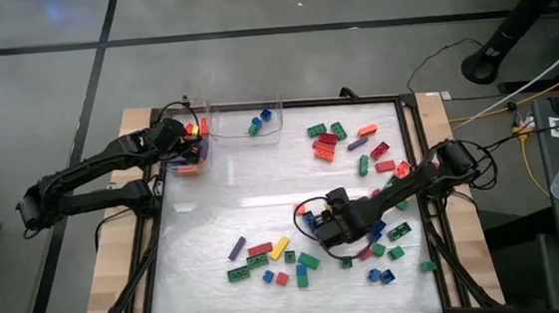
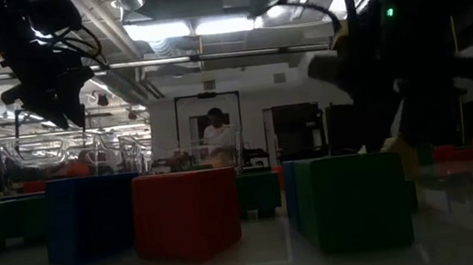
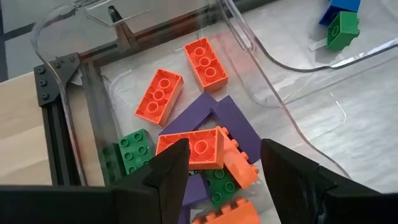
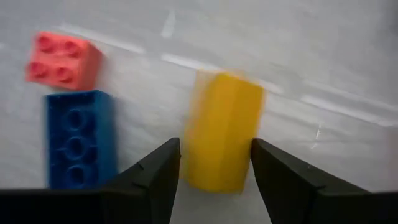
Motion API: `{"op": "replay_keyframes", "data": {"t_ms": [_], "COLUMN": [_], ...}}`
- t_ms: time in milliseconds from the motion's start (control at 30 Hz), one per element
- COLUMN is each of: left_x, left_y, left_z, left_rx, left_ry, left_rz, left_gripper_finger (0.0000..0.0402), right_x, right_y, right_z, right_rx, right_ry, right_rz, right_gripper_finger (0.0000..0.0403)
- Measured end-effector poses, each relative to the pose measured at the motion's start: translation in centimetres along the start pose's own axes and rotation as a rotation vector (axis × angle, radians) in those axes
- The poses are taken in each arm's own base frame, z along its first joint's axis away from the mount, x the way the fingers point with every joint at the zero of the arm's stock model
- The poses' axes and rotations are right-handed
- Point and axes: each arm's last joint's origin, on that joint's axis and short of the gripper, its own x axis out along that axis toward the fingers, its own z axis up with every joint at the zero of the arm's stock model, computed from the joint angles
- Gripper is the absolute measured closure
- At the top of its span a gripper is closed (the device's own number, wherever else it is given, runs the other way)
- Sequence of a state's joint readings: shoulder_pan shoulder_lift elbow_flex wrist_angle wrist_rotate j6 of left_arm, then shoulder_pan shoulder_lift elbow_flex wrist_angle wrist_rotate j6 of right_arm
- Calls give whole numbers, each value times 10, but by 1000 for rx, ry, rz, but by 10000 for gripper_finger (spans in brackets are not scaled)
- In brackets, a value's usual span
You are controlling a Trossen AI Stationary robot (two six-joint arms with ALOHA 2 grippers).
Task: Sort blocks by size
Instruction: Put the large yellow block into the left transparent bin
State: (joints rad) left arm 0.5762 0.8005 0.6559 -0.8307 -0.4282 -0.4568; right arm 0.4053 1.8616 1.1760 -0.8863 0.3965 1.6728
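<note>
Beside a blue block [image 4: 79, 138], a yellow block [image 4: 222, 129] is clasped between the right gripper [image 4: 216, 163] fingers; over the clear bin [image 3: 81, 74], the left gripper [image 3: 225, 163] is held half-open, empty.

Left arm stretched from the left edge toward the far-left corner of the table, left hand [image 3: 221, 174] pointing down, fingers parted with nothing between them. Right arm reaches in from the right side, bent toward the table's middle front, right hand [image 4: 214, 168] low, both fingers against the sides of a yellow block [image 4: 222, 129]
</note>
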Motion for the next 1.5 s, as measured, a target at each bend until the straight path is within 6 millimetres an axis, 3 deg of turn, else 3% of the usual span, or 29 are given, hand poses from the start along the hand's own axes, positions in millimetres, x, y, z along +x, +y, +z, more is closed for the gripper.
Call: {"op": "replay_keyframes", "data": {"t_ms": [367, 600, 667, 833, 1000, 1233, 1500], "left_x": [0, -4, -6, -15, -26, -40, -53], "left_y": [-2, -5, -5, -7, -15, -40, -75], "left_z": [-1, -2, -2, -1, 5, 4, -2], "left_rx": [-2, -10, -23, -50, -104, -87, -29], "left_ry": [32, 72, 81, 69, 66, 101, 125], "left_rz": [-78, -224, -268, -433, -703, -933, -1104], "left_gripper_finger": [215, 215, 215, 215, 215, 215, 215], "right_x": [19, 19, 18, 2, -19, -35, -38], "right_y": [-1, 0, 3, 20, 41, 71, 90], "right_z": [-9, -8, -7, 1, 12, 24, 55], "right_rx": [16, -56, -109, -261, -444, -710, -787], "right_ry": [34, 0, -27, -162, -329, -517, -602], "right_rz": [45, 58, 69, 128, 182, 333, 501], "right_gripper_finger": [207, 269, 270, 270, 250, 269, 247]}}
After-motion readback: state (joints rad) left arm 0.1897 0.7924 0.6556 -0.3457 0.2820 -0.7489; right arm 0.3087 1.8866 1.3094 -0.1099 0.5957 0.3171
